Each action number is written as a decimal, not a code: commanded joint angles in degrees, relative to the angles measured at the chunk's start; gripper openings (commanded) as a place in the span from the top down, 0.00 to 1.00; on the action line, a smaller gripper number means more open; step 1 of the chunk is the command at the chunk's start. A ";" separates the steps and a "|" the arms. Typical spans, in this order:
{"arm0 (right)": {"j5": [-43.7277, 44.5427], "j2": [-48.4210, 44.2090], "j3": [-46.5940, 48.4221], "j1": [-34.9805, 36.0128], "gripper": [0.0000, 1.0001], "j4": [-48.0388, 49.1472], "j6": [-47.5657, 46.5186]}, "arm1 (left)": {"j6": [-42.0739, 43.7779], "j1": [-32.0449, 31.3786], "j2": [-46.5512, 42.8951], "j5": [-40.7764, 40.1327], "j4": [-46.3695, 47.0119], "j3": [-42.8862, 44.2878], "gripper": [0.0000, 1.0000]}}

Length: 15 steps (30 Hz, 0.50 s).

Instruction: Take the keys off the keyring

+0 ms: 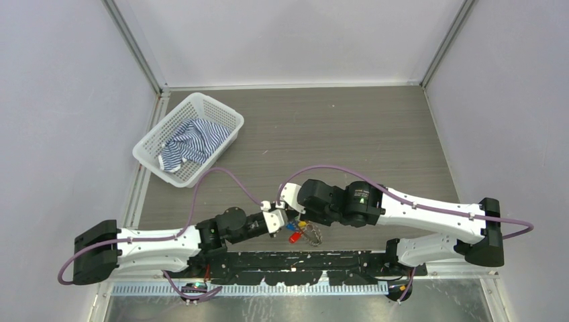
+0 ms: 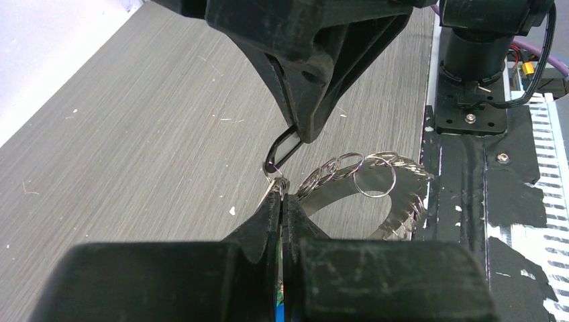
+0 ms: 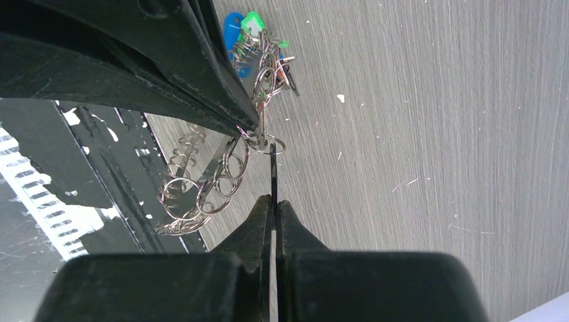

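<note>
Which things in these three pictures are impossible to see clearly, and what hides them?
1. Top view: the keys and keyring are too small to count or separate.
2. Left wrist view: the left gripper, shut on the keyring, hides most keys; which key the right gripper pinches is unclear.
3. Right wrist view: the left gripper covers part of the keys.
</note>
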 commanded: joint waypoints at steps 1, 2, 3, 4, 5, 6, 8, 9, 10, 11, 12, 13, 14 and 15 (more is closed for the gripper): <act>-4.87 2.99 0.28 1.86 0.99 0.61 -3.29 | 0.84 0.38 0.78 -0.94 5.95 2.41 1.00; -5.11 2.79 0.09 1.87 0.99 0.99 -3.33 | 0.84 0.42 0.90 -1.02 6.13 2.47 1.00; -4.98 2.80 -0.07 1.90 0.99 1.03 -3.31 | 0.87 0.56 1.00 -0.99 6.29 2.39 1.00; -4.81 3.09 -0.12 1.94 0.99 0.63 -3.48 | 0.82 0.58 0.94 -0.91 6.80 2.22 1.00; -4.66 3.43 -0.13 1.93 0.99 0.29 -3.59 | 0.80 0.61 0.93 -0.96 7.17 2.17 1.00; -4.78 3.72 -0.08 1.96 0.99 0.22 -3.64 | 0.90 0.67 0.97 -0.59 7.14 2.23 1.00; -5.60 4.27 0.38 1.92 0.99 0.78 -3.71 | 1.37 0.66 1.41 0.66 6.24 2.97 1.00; -5.95 4.61 0.66 1.96 0.99 1.11 -3.83 | 1.55 0.66 1.71 1.30 5.90 3.26 1.00; -5.95 5.10 0.99 1.94 0.99 1.13 -4.06 | 1.41 0.63 1.98 1.62 6.15 3.36 1.00; -5.97 5.55 1.28 1.92 0.99 0.89 -4.26 | 1.42 0.66 2.18 1.80 6.66 3.37 1.00; -5.81 6.09 1.55 1.89 0.99 0.55 -4.47 | 1.47 0.62 2.30 1.67 6.85 3.46 1.00; -5.75 6.51 1.62 1.88 0.99 0.34 -4.58 | 1.53 0.63 2.33 1.53 6.71 3.60 1.00; -5.74 6.75 1.58 1.88 0.99 0.18 -4.65 | 1.71 0.63 2.33 1.56 6.37 3.79 1.00; -5.69 6.79 1.47 1.91 0.99 0.21 -4.70 | 1.77 0.74 2.25 1.50 6.27 3.95 1.00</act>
